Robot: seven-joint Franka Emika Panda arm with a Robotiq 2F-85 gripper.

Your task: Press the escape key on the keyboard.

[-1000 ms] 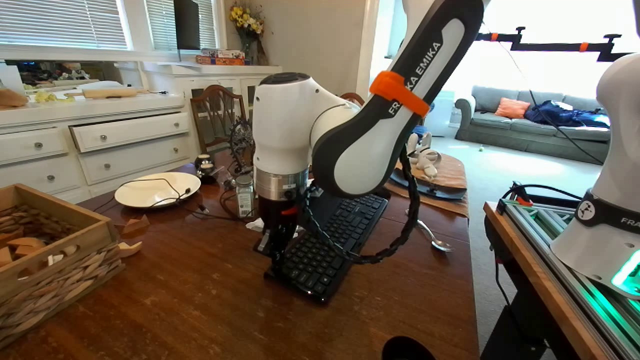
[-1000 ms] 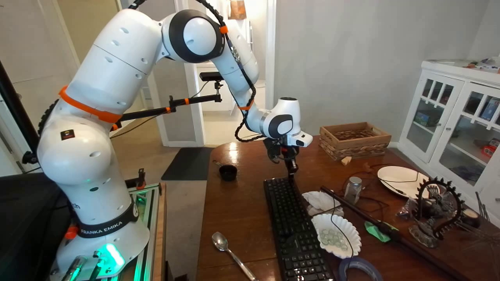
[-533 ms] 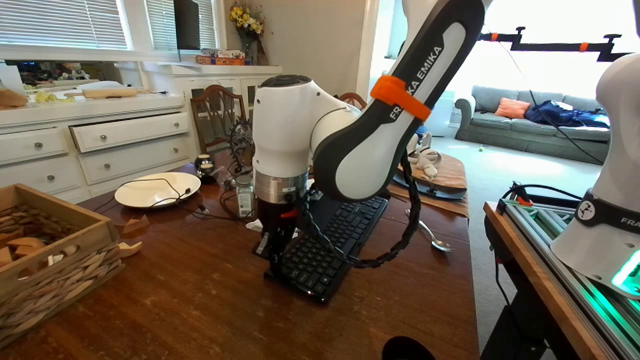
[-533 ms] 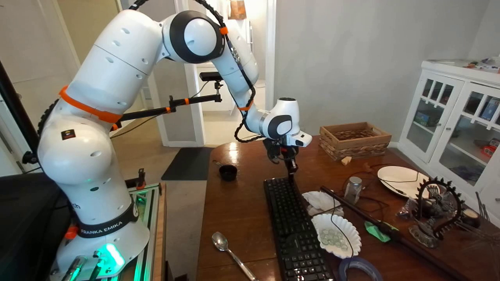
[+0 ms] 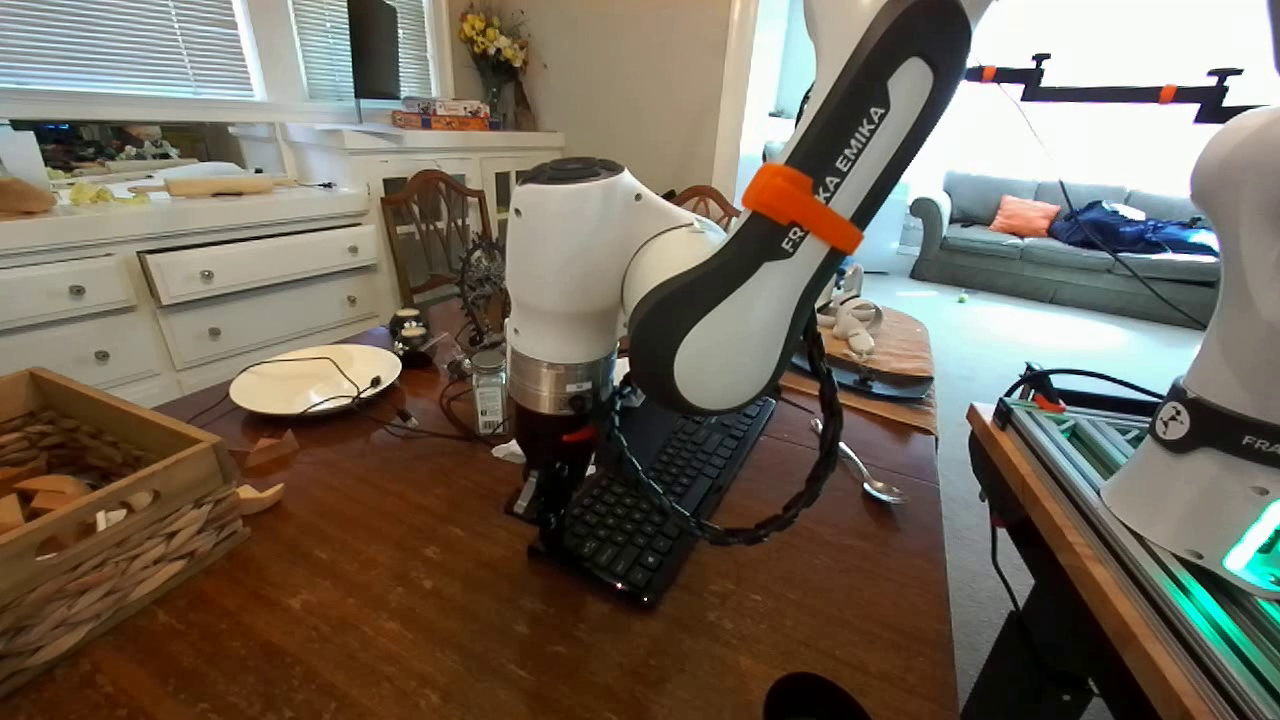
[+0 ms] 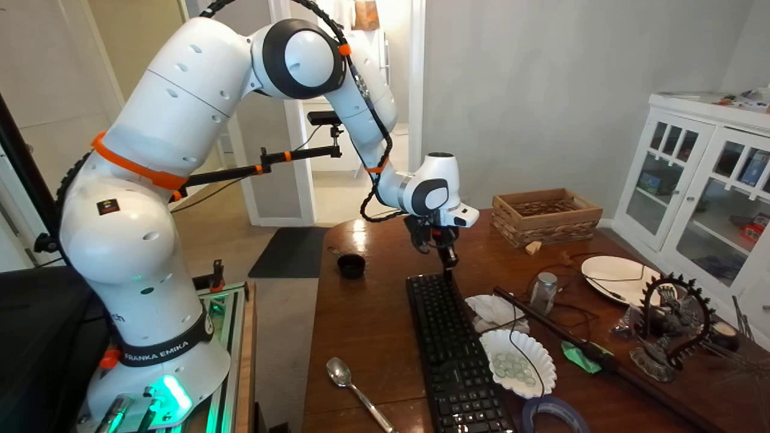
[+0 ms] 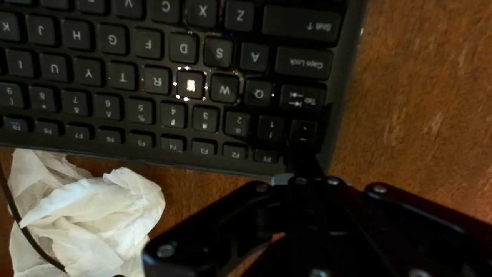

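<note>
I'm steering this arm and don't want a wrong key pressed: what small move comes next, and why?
Probably a slight lift straight up: in the wrist view the shut claw is already down on the corner of the keyboard beyond the tilde key, where escape should sit. The claw hides whether it is pressed.

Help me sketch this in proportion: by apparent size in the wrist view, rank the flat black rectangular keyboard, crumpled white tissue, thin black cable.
1. Black keyboard, though cropped
2. White tissue, also cropped
3. Black cable, just a strip
</note>
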